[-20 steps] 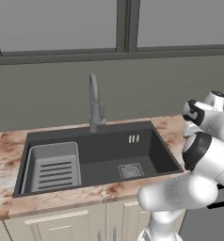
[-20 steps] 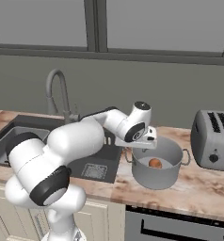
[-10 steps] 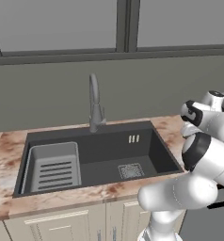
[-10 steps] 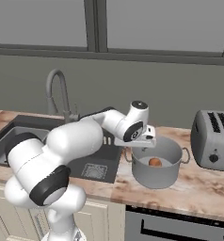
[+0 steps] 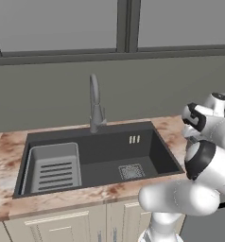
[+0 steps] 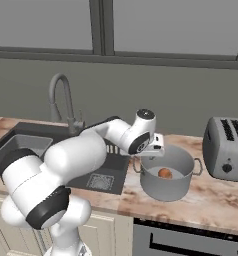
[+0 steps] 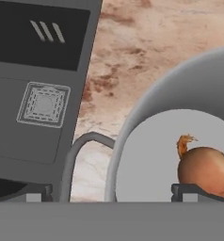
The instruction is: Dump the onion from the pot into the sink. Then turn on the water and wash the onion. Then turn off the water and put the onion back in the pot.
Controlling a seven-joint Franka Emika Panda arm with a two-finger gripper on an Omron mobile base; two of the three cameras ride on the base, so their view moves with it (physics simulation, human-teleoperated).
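Note:
The pale grey pot (image 6: 167,186) stands on the counter right of the sink (image 6: 22,136). Inside it lies the orange-brown onion (image 6: 164,173), which the hand view shows on the pot's floor (image 7: 205,169). My gripper (image 6: 145,156) hangs over the pot's left rim, open. In the hand view its tips (image 7: 116,192) are far apart, astride the pot's rim (image 7: 132,122) and its wire side handle (image 7: 78,150); nothing is gripped. The dark sink (image 5: 147,151) holds a square drain grate (image 5: 131,171) and a light grey slotted rack (image 5: 55,168).
A curved grey faucet (image 5: 95,106) rises behind the sink, also visible from the right (image 6: 61,100). A silver toaster (image 6: 226,150) stands on the counter right of the pot. Marbled counter (image 7: 147,42) lies between sink and pot. Windows run along the back wall.
The hand has edged slightly left and down over the pot's left rim. Pot and onion have not moved.

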